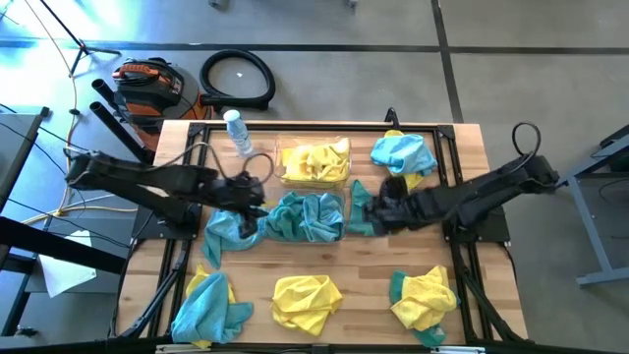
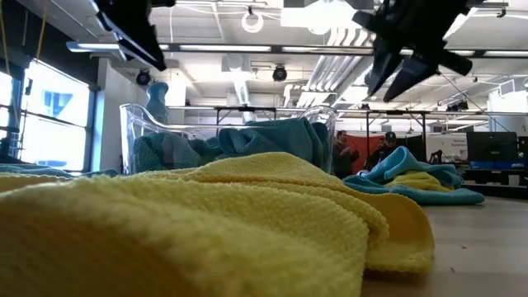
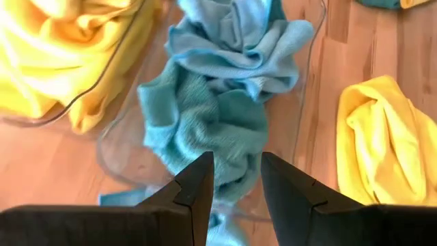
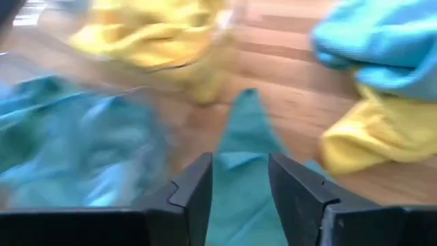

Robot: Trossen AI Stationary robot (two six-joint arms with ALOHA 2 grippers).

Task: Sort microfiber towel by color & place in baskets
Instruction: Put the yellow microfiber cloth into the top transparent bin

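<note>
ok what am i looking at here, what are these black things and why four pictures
Two robot arms at a wooden table, sorting fuzzy cloths by colour. One picture looks straight down, one sits at table height, and two come from cameras on the arms' wrists. Two clear baskets stand mid-table: the yellow basket and the teal basket. Loose yellow and teal cloths lie around, plus a water bottle. The left gripper is open above the teal pile. The right gripper is open over a teal cloth at that basket's side. Neither holds anything.

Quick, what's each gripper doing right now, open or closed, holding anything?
Left gripper: open, empty, over the teal towels in the basket.
Right gripper: open, above a teal towel, not gripping it.
</note>
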